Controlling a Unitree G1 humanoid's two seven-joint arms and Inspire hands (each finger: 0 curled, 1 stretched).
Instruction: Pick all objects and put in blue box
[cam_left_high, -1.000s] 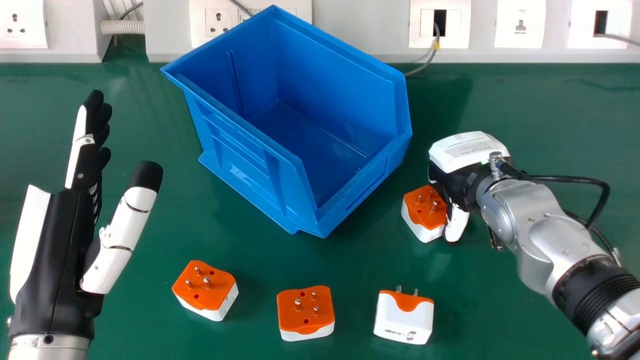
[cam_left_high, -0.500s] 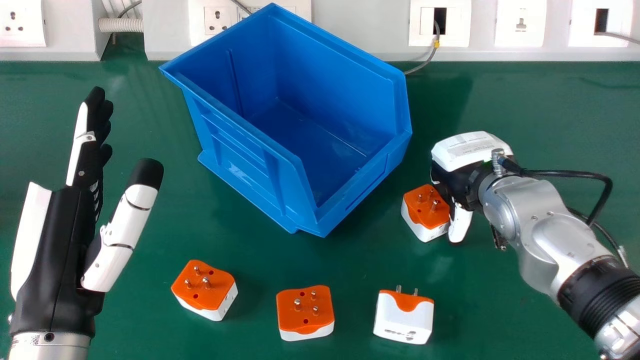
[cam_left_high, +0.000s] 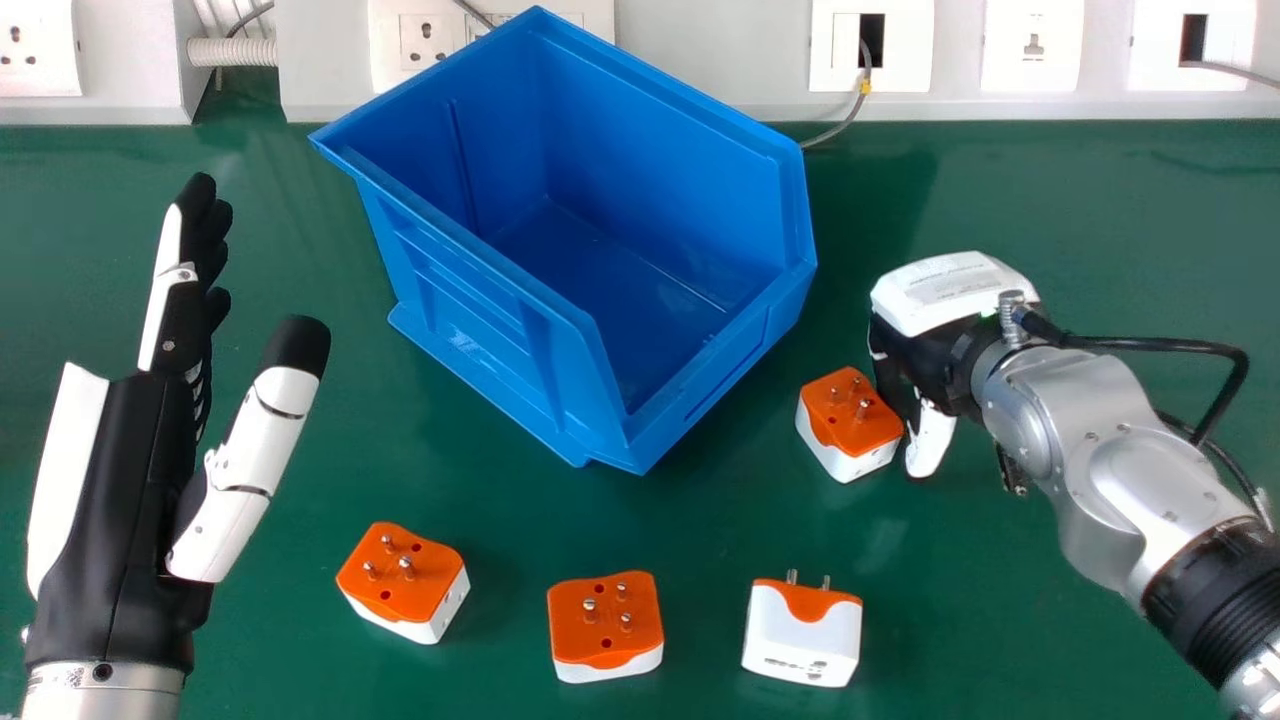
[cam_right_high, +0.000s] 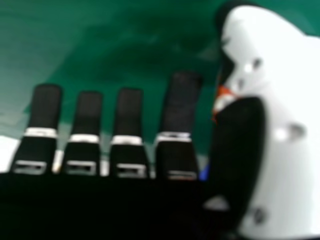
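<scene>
In the head view my right hand (cam_left_high: 950, 292) is just right of an orange-and-white plug adapter (cam_left_high: 850, 415), its thumb low beside the adapter's right edge. Whether they touch is unclear. The right hand view has the straight, spread fingers of my right hand (cam_right_high: 181, 107), and a bit of orange adapter (cam_right_high: 223, 92) beside the thumb. My left hand (cam_left_high: 115, 490) rests open at the left. Three more adapters lie in front: one at left (cam_left_high: 403, 575), one in the middle (cam_left_high: 605, 615), one at right (cam_left_high: 802, 635) with its white side showing. The blue box (cam_left_high: 480, 310) has a bare interior.
The green table (cam_left_high: 1080, 210) extends around the box. Along the back runs a white trunking with sockets (cam_left_high: 1032, 45), and a grey cable (cam_left_high: 845, 122) hangs down behind the box's right corner.
My right hand has shifted slightly to the right, away from the adapter beside it, and more of that adapter shows. The head view itself has moved a little.
</scene>
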